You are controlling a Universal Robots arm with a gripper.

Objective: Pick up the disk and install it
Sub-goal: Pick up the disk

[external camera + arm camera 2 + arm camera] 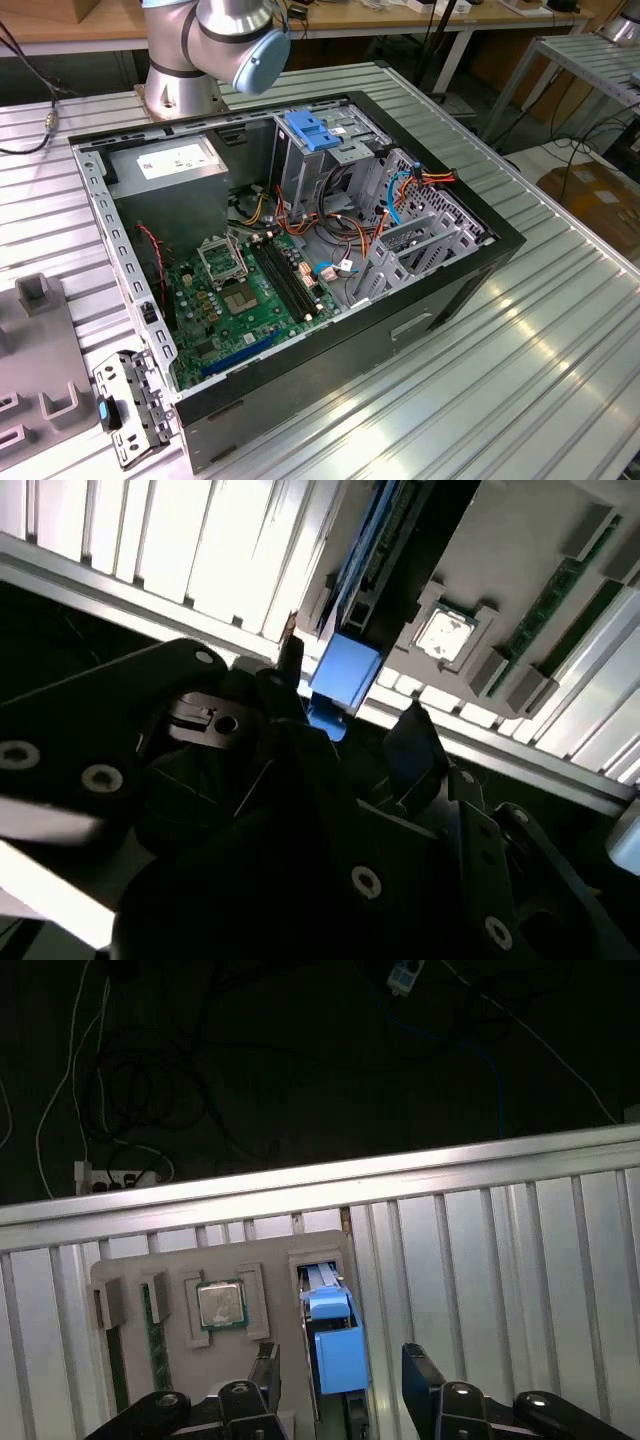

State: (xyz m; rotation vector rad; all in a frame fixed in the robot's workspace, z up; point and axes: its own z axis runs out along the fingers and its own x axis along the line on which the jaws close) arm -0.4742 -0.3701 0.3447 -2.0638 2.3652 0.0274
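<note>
Flanking the blue-railed disk point(330, 1312), matte black end effector point(340, 1365) spread apart, unclenched.

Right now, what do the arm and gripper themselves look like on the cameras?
The arm is silver-grey metal with rounded joints, one capped in light blue. The gripper is black, with two blunt fingers and linkages dotted with round silver screw heads, seen in both wrist views.

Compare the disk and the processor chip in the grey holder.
The disk stands on edge with blue rails; the chip lies flat, silvery. The gripper has open jaws flanking the disk, not the chip. Both sit in the grey holder.
</note>
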